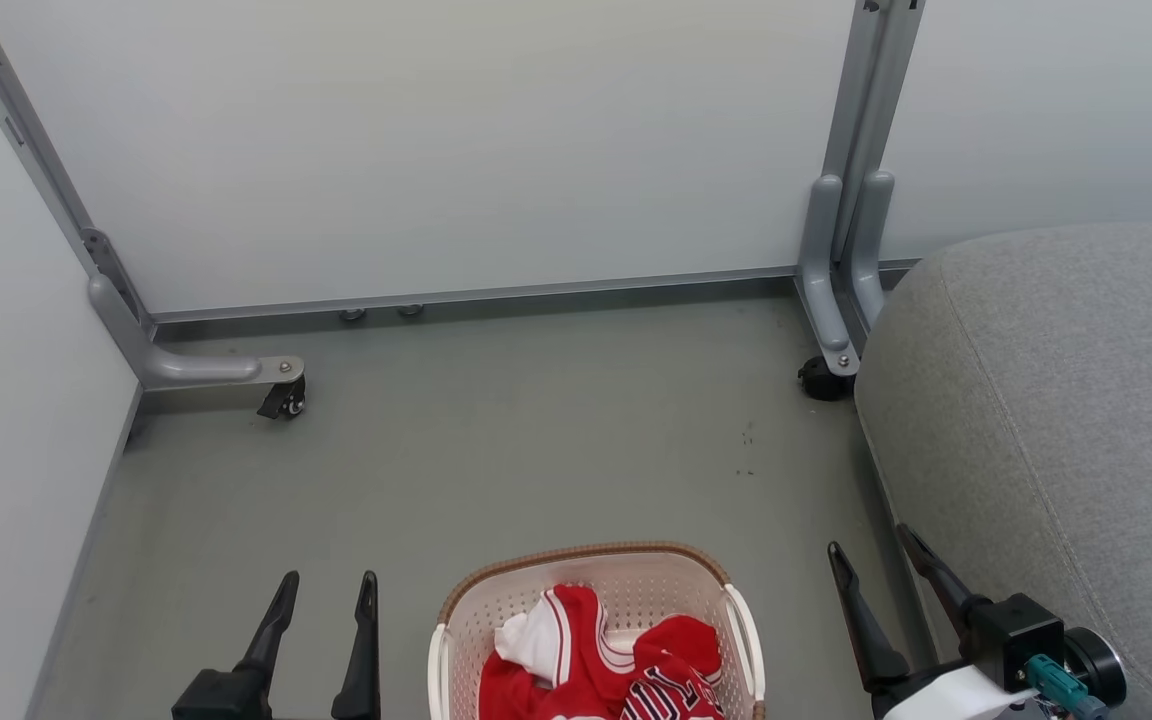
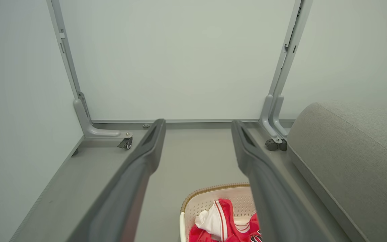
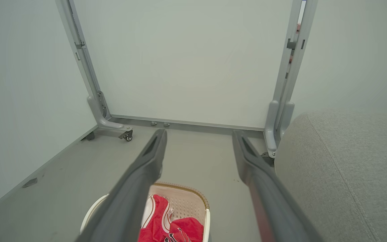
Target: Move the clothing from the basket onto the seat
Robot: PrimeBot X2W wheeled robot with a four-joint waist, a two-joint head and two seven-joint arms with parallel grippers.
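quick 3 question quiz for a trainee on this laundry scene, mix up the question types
1. True or false: the clothing already lies on the seat.
2. The seat is on which side of the basket? A left, B right.
3. Fill in: the left pincer and right pincer are both ____.
Key: 1 false, it is in the basket; 2 B; 3 open.

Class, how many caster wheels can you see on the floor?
At least 3: the left caster at far left, two more beside the seat. More may be hidden behind the seat.
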